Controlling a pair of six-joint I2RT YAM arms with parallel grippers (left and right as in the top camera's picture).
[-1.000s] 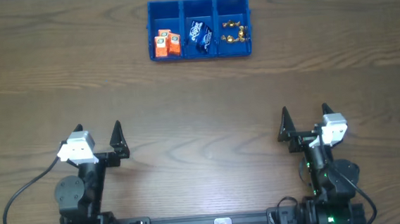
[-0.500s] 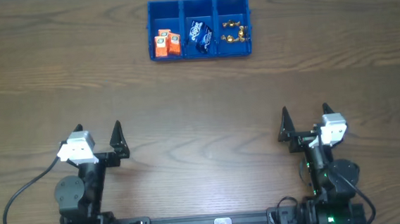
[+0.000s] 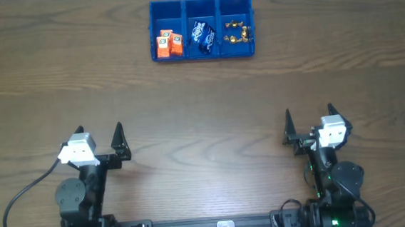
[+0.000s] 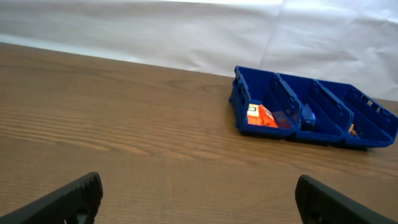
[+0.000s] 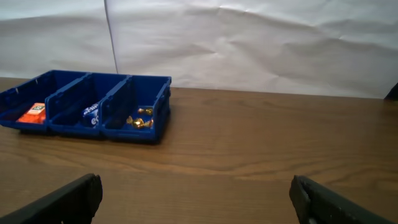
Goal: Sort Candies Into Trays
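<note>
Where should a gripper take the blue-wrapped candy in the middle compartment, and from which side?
Probably from straight above, pinching the blue-wrapped candy across its middle; the dividers of the blue tray wall it in, blocking a sideways approach.

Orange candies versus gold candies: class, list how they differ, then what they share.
The orange candies are boxy packets; the gold candies smaller, rounded pieces. In the top view, orange candies lie in the left end compartment, gold candies in the right. Both lie inside the blue tray.
</note>
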